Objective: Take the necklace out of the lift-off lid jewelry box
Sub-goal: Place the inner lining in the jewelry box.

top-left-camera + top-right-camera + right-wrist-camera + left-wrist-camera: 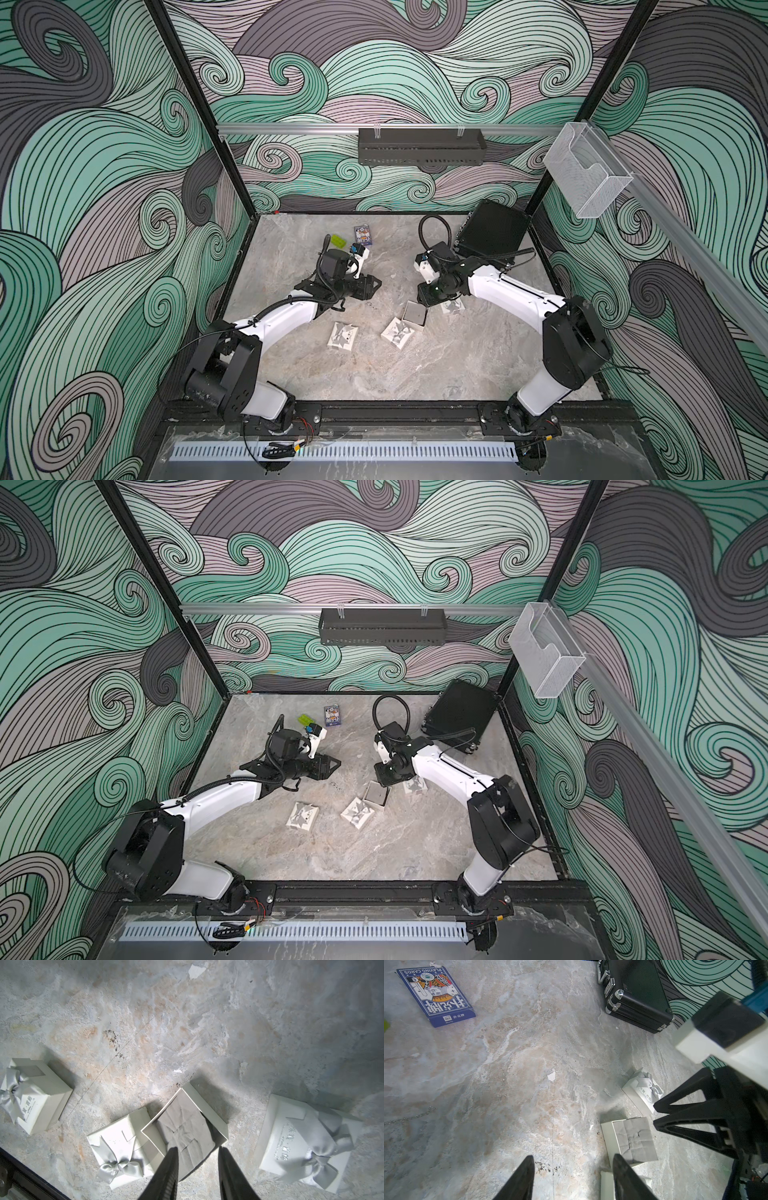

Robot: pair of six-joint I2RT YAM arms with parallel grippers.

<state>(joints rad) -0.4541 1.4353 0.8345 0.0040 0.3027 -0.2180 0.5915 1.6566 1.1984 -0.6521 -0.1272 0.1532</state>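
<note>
The marbled worktop fills the middle of both top views. A black case sits at its upper right corner, against the wall. Left of centre, the left hand hovers with its fingers spread and nothing between them. Right of centre, the right hand hangs over the open jewelry box, fingers parted and gripping nothing. The box shows only creased grey lining inside. The adjoining bowed box touches the open box's lower left side. The lone bowed box lies further left, apart from both. The half-hidden bowed box sits partly under the right arm. A blue pack of playing cards lies at upper centre. The necklace, a thin chain, lies on bare worktop outside the box and shows only in the left wrist view.
</note>
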